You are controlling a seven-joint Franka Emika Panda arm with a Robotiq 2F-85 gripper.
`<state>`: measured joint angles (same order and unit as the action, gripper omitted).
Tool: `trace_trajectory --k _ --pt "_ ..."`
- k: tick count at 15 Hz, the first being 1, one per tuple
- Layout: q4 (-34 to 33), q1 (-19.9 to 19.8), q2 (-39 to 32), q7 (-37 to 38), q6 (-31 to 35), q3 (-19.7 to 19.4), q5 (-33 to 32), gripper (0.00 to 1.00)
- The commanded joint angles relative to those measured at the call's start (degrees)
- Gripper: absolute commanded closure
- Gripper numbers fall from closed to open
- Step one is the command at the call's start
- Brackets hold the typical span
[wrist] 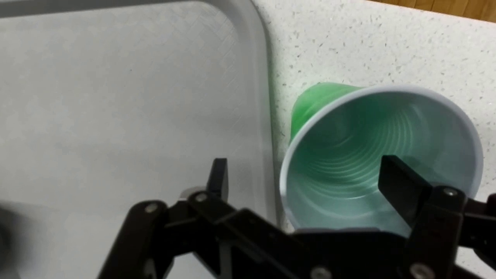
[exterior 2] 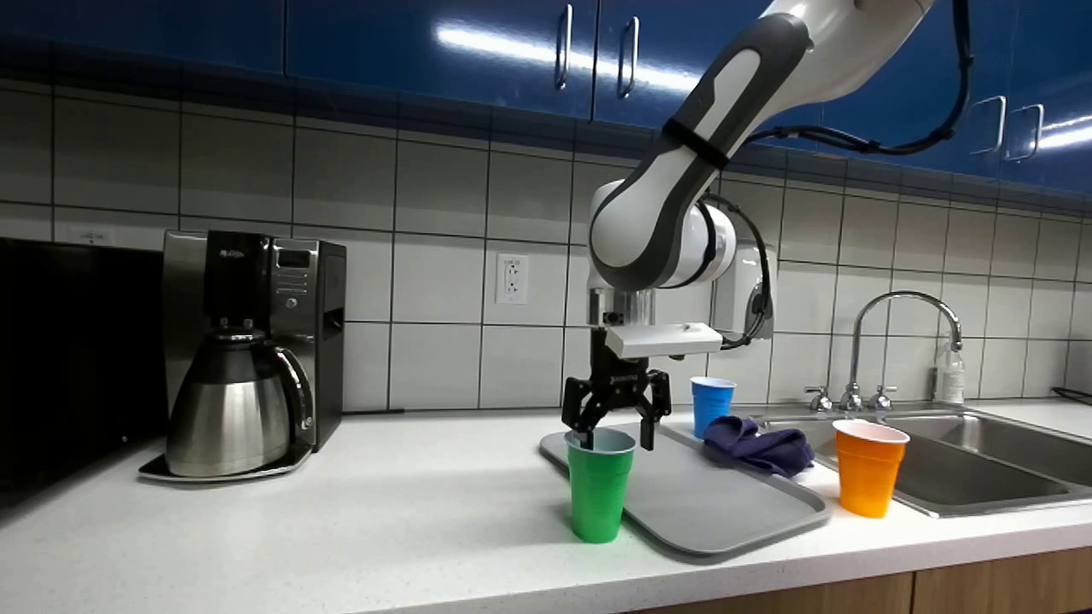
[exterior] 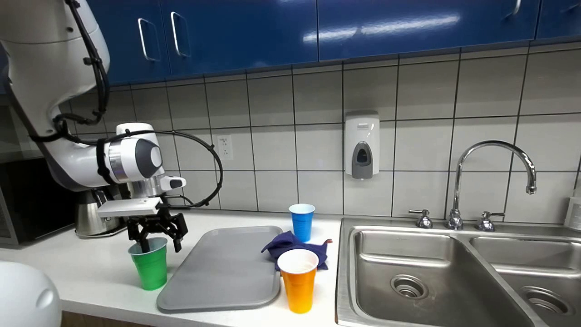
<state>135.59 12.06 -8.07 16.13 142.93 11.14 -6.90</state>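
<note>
Hand (exterior 2: 617,441) seemingly straight down, jaws apart

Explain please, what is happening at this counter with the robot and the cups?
A robot arm has its open gripper at the rim of a green cup. One finger reaches inside the cup; the other is outside, on the tray side. The cup is not gripped; it stands upright on the counter beside a gray tray. A blue cup, a dark blue cloth and an orange cup are toward the sink.

Ribbed plast. grn cup (exterior 2: 600,499), matt plast. tray (exterior 2: 712,512), shiny mtl sink (exterior: 346,277), glossy cabs (exterior: 245,34)
</note>
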Motion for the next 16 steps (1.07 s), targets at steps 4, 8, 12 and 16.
trace_trajectory --k 4,8,12,16 --pt "-0.7 0.3 -1.2 -2.0 0.4 -0.6 0.6 0.29" --pt "-0.6 0.2 -1.1 -2.6 0.4 -0.5 1.1 0.55" --pt "-0.4 0.2 -1.0 -2.8 0.3 -0.4 1.6 0.85" --pt "0.1 0.2 -0.7 -3.8 0.1 0.0 3.4 1.0"
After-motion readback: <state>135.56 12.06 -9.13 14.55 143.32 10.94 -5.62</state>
